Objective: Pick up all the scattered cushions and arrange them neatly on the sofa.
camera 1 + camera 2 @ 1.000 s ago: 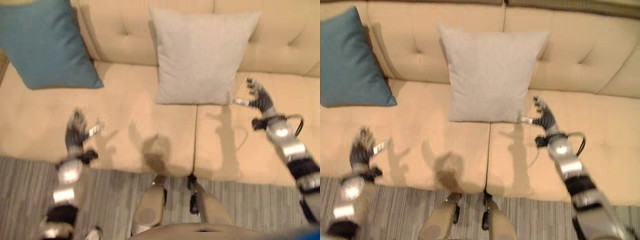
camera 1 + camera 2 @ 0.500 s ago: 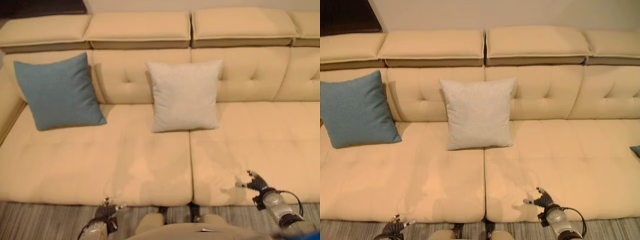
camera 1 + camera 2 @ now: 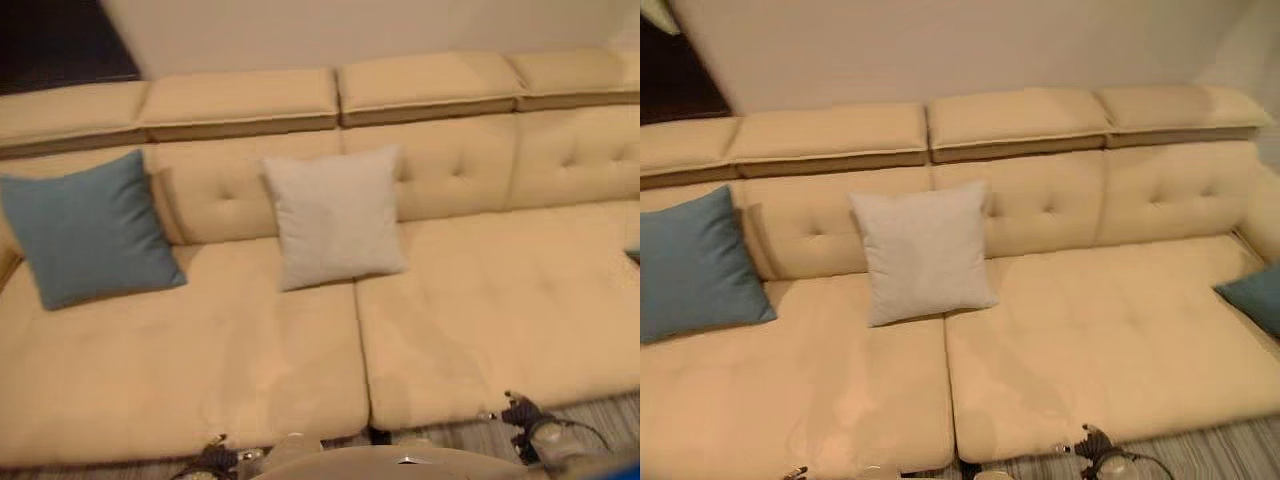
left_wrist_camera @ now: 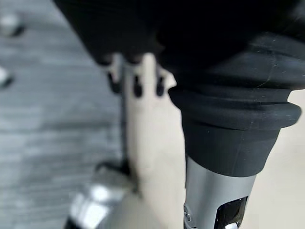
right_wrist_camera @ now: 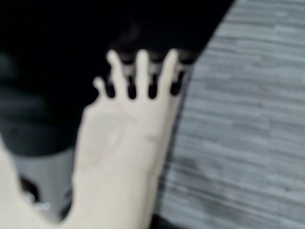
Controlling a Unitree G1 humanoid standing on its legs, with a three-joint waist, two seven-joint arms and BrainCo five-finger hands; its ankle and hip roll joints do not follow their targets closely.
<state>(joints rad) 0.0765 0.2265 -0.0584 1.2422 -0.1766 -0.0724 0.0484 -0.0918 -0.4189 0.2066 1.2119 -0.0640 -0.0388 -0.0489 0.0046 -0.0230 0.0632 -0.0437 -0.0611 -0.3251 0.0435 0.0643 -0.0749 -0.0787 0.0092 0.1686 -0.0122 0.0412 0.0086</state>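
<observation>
A teal cushion [image 3: 90,232] leans upright against the backrest at the left end of the beige sofa [image 3: 470,300]. A light grey cushion [image 3: 335,215] stands against the backrest near the middle. A second teal cushion [image 3: 1252,297] lies at the sofa's right end, cut off by the view's edge. My right hand [image 3: 1095,447] hangs low by the sofa's front edge; its fingers [image 5: 138,71] are straight and spread, holding nothing. My left hand [image 3: 215,458] sits at the bottom edge, its dark fingertips [image 4: 137,87] extended and empty.
Grey striped carpet [image 3: 1230,450] runs along the sofa's front. The wide seat between the grey cushion and the right teal cushion is bare. A pale wall [image 3: 990,50] rises behind the backrest.
The camera has lifted and pulled back, so the whole sofa and the right teal cushion now show. Both hands have dropped from over the seat to the sofa's front edge.
</observation>
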